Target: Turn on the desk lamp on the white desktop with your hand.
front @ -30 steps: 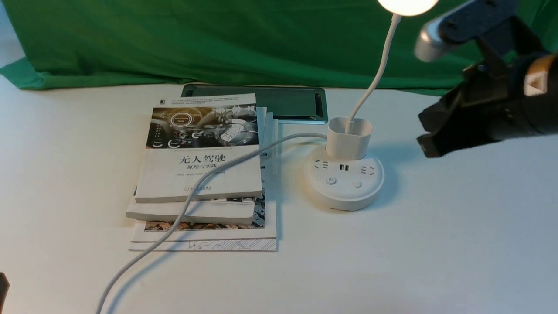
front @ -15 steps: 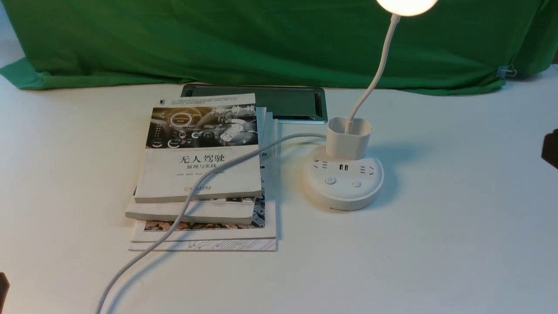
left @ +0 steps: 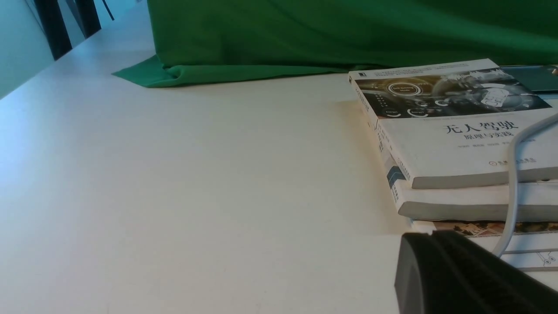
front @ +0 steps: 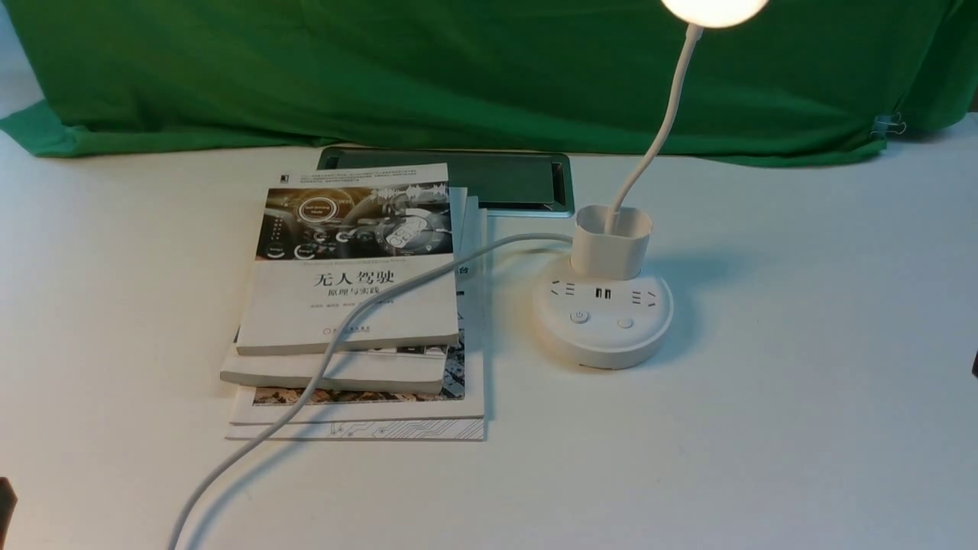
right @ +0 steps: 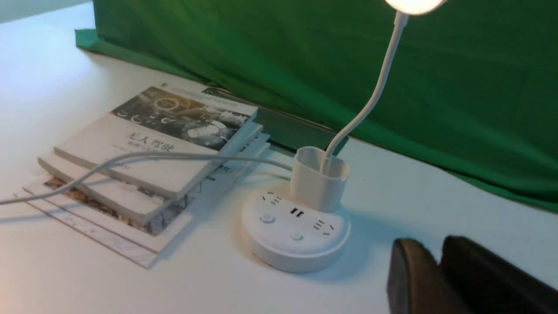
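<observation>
White gooseneck desk lamp point(front: 603, 325) was glowing on the matte white desktop point(front: 802, 435) so job looked done imo; black right gripper point(right: 437, 252) held nothing, couldn't tell how open.

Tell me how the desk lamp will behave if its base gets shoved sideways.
The desk lamp would probably slide rather than tip: its round base is wide and flat on the white desktop. Its thin gooseneck likely wobbles, swaying the lit head. The cord draped over the books may drag.
</observation>
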`<state>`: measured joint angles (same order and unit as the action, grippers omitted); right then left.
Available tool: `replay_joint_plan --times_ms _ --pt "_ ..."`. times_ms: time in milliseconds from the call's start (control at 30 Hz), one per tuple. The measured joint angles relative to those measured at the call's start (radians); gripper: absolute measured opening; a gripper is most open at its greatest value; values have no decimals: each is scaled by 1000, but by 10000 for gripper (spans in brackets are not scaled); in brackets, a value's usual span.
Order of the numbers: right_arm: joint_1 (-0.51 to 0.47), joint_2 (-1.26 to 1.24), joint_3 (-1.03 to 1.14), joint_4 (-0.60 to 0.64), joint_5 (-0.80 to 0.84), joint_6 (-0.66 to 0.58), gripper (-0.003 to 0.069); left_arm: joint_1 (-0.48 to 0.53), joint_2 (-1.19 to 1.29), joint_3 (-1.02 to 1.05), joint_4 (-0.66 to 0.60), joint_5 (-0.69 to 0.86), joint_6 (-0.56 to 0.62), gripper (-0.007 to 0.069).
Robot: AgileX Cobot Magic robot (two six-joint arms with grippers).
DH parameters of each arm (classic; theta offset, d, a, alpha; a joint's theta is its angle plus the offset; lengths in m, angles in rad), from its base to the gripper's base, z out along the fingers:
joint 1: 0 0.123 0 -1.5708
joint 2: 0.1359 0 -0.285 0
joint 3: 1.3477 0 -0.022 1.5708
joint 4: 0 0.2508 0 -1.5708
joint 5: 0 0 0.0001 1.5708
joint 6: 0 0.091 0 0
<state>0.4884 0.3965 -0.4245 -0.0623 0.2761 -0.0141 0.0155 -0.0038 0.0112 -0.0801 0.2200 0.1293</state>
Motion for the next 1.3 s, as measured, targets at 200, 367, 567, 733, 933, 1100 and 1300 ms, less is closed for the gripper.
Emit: replay_joint_plan --times_ms 200,367,567,733,933,1100,1300 --pt "-184 -175 198 -10 -45 151 178 0 0 0 0 0 0 21" --pt "-381 -318 325 -15 -84 175 182 0 0 0 0 0 0 21" --pt "-519 -393 428 -18 -173 177 191 0 0 0 0 0 0 21" --pt "-522 -393 433 -18 -148 177 200 0 0 0 0 0 0 21" --pt "-519 -393 434 -18 -80 177 211 0 0 0 0 0 0 21" --pt "-519 -393 435 -18 -60 177 216 0 0 0 0 0 0 21" --pt "-519 -393 435 -18 -58 177 224 0 0 0 0 0 0 21"
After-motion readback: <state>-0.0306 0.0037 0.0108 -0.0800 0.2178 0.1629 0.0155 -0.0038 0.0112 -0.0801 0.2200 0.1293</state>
